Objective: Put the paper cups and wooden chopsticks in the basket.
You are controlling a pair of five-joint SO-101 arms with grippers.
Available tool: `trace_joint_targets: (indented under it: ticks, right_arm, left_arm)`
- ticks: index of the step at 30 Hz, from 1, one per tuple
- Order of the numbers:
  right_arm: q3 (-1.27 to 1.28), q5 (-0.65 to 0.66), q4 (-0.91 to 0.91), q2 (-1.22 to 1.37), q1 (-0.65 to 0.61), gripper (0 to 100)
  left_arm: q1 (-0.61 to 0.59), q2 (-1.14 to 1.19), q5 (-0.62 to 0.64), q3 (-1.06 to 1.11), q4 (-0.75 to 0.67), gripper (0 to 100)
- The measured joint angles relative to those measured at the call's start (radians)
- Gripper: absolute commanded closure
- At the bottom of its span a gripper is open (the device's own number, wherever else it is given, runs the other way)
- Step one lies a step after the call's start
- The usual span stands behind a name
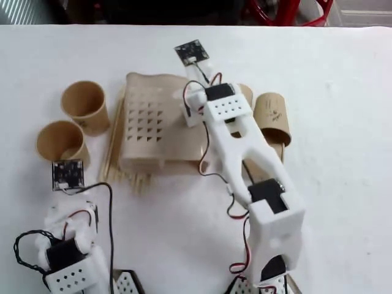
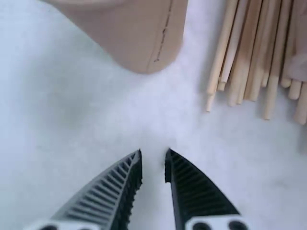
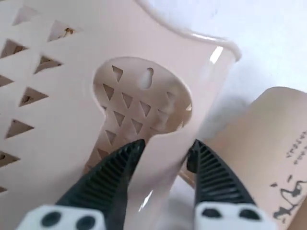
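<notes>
While right claw (image 3: 165, 149) clamps basket (image 1: 153, 125) wall, step: likely righting apparently inverted basket | left claw (image 2: 153, 160) narrow, empty | cups (image 1: 82, 103), chopsticks (image 1: 113, 138) beside basket | next: turn basket opening-up.

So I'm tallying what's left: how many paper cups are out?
3 cups: one and another stand left of the basket; a third lies right of it. The right arm may hide more.
</notes>
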Motion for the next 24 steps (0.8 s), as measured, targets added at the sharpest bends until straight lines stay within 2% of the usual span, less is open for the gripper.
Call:
trace_joint_targets:
  ticks: [6,12,18,24]
  right_arm:
    - [-0.051,0.003,-0.008,0.052,-0.002,98.1]
    - [-0.044,-0.035,0.006,-0.011,-0.008,98.1]
    - [0.046,-0.055,0.005,-0.183,-0.005,98.1]
    - [0.25,-0.097,-0.12,-0.425,0.0,98.1]
  left_arm:
    - [0.0,0.0,0.0,0.0,0.0,90]
    - [0.0,0.0,0.0,0.0,0.0,90]
    - [0.0,0.0,0.0,0.0,0.0,90]
    - [0.0,0.0,0.0,0.0,0.0,90]
